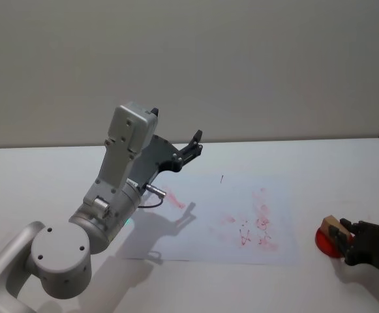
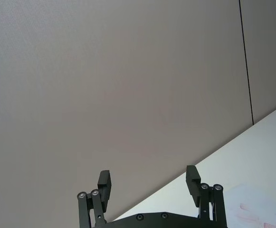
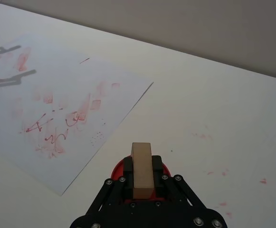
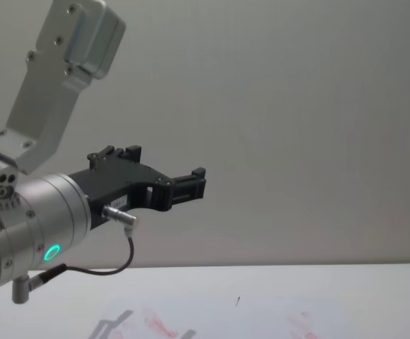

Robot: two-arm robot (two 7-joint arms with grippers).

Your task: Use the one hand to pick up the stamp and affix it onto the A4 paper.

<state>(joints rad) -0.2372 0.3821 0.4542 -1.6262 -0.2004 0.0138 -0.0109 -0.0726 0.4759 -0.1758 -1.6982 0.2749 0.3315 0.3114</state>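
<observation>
**Stamp in grip, paper off to the left**

Closed snugly on stamp (image 3: 141, 170): right jaws, low near right edge of worktop (image 1: 333, 163). Held with long axis running straight out ahead of the jaws, over a red ink pad (image 1: 322, 240); touching it or not, cannot tell. Lying flat to robot's left of the pad, near but apart: A4 paper (image 1: 209, 222), smeared with red marks, one edge toward the pad. Probably calls for a leftward carry, then a press straight down. Far from the stamp: left jaws, spread wide and empty, raised above paper's far left part on idle left arm (image 1: 121, 176).
</observation>
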